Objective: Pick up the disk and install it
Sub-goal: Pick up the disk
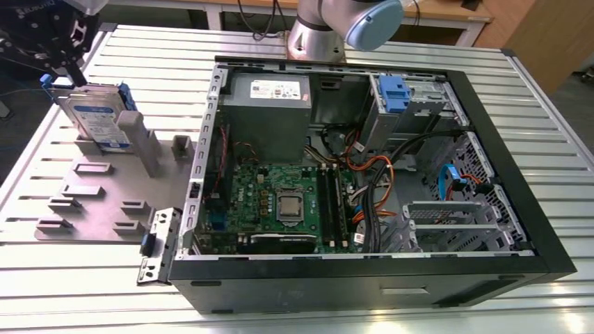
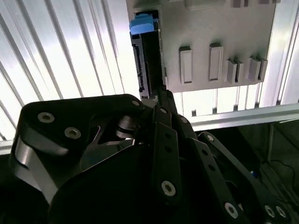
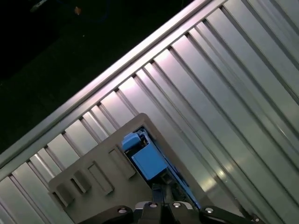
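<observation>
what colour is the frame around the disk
Blue; the frame shows best in the first wrist view.

The work surface was a broad table (image 1: 547,132) of ribbed aluminium slats, which caught strong light and glared almost white in the second wrist view. Behind it in the exterior view stood a wooden-topped bench (image 1: 436,10) on a white frame, and a brown wooden panel (image 1: 547,38) rose at the exterior view's right. Past the table's edge at the exterior view's left, the floor (image 1: 10,139) lay dark.
</observation>
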Motion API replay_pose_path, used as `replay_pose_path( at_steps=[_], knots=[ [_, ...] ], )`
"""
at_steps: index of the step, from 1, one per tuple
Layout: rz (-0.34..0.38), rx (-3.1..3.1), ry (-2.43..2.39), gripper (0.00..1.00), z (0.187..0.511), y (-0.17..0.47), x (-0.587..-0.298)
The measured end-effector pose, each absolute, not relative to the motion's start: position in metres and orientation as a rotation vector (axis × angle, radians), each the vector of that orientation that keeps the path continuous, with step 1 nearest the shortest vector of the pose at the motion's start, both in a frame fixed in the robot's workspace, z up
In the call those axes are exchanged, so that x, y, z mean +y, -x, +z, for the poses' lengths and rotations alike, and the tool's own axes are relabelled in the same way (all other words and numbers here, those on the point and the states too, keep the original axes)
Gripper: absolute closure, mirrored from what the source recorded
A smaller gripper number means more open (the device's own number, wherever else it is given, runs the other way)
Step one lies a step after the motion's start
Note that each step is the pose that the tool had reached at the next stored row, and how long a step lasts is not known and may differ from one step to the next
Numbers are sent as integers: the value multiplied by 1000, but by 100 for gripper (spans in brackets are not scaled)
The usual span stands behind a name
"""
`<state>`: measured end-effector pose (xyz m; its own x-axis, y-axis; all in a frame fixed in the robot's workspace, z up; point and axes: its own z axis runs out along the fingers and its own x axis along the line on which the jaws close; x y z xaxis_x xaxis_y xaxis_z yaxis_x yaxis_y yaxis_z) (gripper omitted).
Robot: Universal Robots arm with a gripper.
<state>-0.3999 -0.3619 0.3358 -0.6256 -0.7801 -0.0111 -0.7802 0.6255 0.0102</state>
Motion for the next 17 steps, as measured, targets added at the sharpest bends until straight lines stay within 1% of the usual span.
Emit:
replay_pose_path(
  at_steps=[17],
  knots=[
    [23,2587,1776,89,336,400,-362]
  ],
)
